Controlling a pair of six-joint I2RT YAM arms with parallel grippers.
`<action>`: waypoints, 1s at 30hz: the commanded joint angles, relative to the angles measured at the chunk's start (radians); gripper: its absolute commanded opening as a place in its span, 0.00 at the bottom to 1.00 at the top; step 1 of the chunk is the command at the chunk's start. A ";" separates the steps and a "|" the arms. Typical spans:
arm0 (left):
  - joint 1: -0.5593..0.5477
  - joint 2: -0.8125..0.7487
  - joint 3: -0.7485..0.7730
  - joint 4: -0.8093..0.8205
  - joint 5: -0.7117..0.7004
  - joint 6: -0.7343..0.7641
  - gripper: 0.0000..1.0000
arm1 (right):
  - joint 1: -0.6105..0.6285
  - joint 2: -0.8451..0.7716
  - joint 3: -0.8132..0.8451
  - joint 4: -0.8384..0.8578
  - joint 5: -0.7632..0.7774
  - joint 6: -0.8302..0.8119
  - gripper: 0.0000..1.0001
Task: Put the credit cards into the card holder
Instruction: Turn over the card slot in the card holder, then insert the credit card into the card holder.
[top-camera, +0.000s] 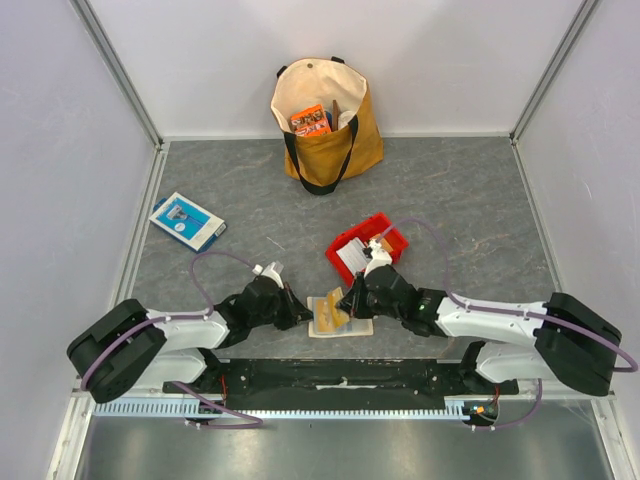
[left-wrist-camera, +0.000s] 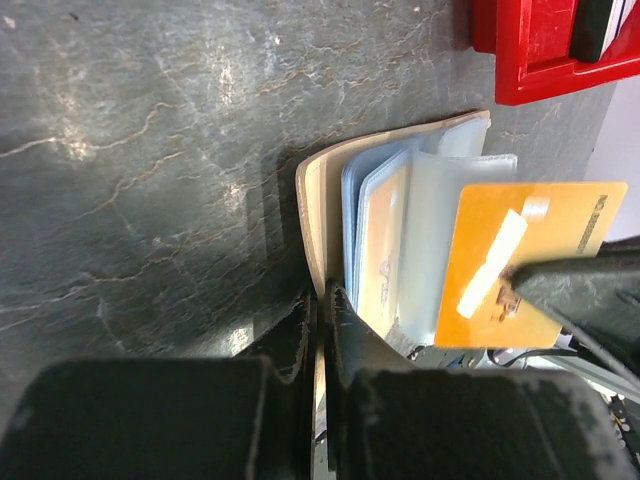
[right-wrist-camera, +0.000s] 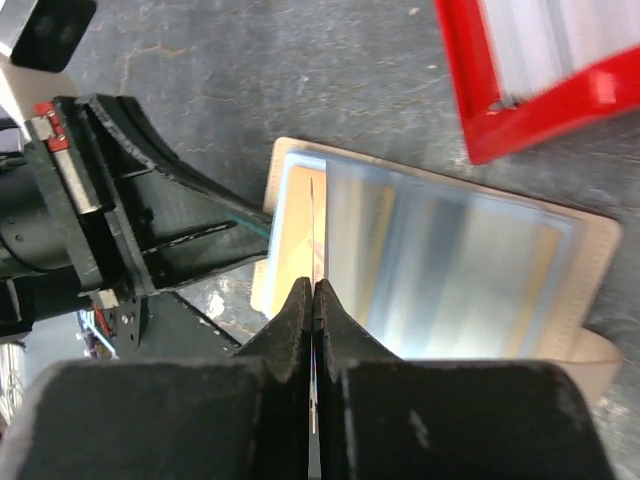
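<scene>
The beige card holder (top-camera: 338, 318) lies open on the grey table between the two arms, its clear inner sleeves (right-wrist-camera: 450, 265) facing up. My left gripper (left-wrist-camera: 322, 296) is shut on the edge of the holder's beige cover (left-wrist-camera: 312, 215); it reaches in from the holder's left (top-camera: 297, 312). An orange credit card (left-wrist-camera: 520, 262) hangs over the sleeves with my right gripper (right-wrist-camera: 315, 288) shut on it. In the right wrist view that card (right-wrist-camera: 316, 225) shows edge-on as a thin line. More pale credit cards (top-camera: 352, 258) lie in the red tray.
A red tray (top-camera: 392, 232) sits just behind the holder, close to my right gripper (top-camera: 350, 298). A blue-and-white flat box (top-camera: 187, 220) lies at the left. A tan tote bag (top-camera: 325, 125) with packets stands at the back. Walls enclose the table.
</scene>
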 joint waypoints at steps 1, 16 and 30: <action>-0.004 0.074 -0.030 -0.149 -0.060 0.032 0.02 | 0.027 0.076 0.071 0.033 -0.062 -0.015 0.00; -0.004 0.111 -0.044 -0.126 -0.066 0.013 0.02 | 0.039 0.095 0.247 0.107 -0.231 -0.093 0.00; -0.004 0.111 -0.040 -0.118 -0.046 0.043 0.02 | -0.028 -0.049 -0.067 0.134 -0.012 0.037 0.00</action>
